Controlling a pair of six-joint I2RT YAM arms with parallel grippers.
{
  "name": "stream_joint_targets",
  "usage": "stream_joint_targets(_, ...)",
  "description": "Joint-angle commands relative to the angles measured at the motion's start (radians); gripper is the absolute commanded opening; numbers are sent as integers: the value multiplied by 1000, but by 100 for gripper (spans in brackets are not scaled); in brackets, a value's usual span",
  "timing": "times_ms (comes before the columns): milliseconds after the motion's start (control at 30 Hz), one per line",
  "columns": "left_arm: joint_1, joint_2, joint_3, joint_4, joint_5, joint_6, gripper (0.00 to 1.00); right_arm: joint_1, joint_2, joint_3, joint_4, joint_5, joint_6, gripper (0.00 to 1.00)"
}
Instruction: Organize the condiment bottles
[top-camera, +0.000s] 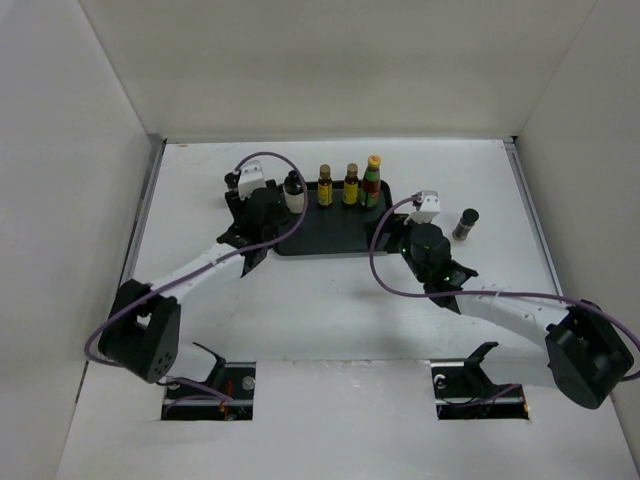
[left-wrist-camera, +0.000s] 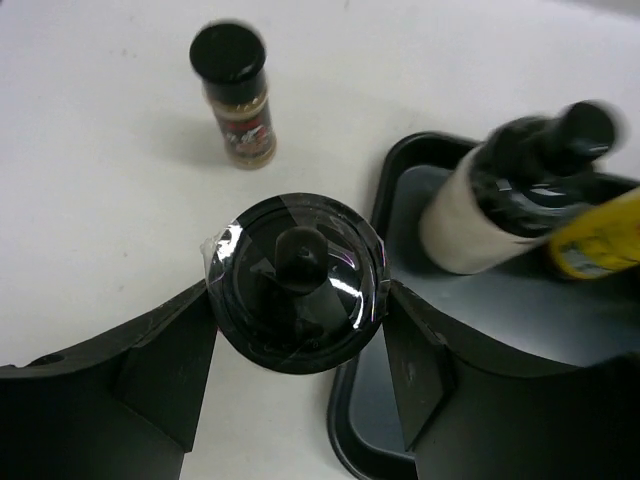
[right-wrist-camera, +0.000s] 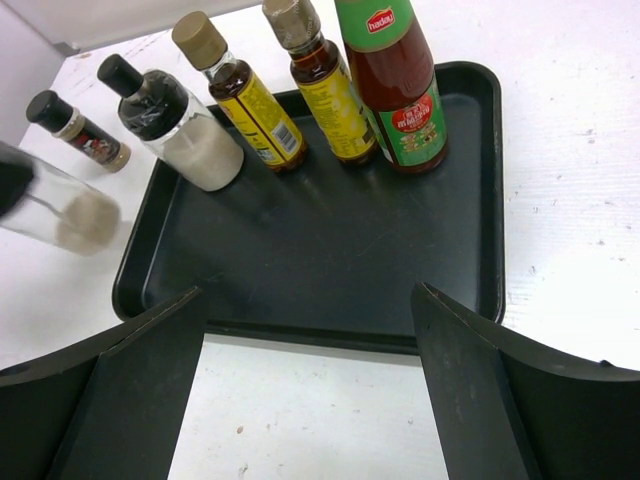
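Now the left gripper (left-wrist-camera: 298, 320) clamps an upright, tall clear bottle with a black lid (left-wrist-camera: 298, 275); the flat black plastic tray (left-wrist-camera: 520, 310) lies just to its right.

The bench (top-camera: 330, 330) is plain white and the tray (right-wrist-camera: 330, 250) flat black. The red bottle (right-wrist-camera: 395, 75) wears green labels with red marks. The left slim bottle (right-wrist-camera: 250, 105) and the right slim bottle (right-wrist-camera: 330, 95) are dark brown with yellow labels and tan caps. The white bottle (right-wrist-camera: 195, 150) has a black cap. The far-left shaker (right-wrist-camera: 85, 135) has a black cap, beige contents and a red-and-black label. The clear bottle (left-wrist-camera: 300, 285) has a glossy black lid, and the right shaker (top-camera: 465, 223) is dark. The fingers (left-wrist-camera: 150, 390) are black, the cables (top-camera: 262, 154) purple.
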Motion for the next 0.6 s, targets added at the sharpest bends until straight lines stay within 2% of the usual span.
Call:
stream_joint_targets(0,-61,-119,21,90,-53,28,41,-7,-13,-2,64,-13,15,89)
stream_joint_targets(133,-154,-61,52,83,-16,23,41,-21,-37,-14,64,-6,15,89)
stream_joint_targets(367,-194,99,115,152,0,23,41,-45,-53,-30,70,-3,24,89)
stream_joint_targets(567,-246,170,152,214,36,17,42,-70,-59,-40,70,14,38,89)
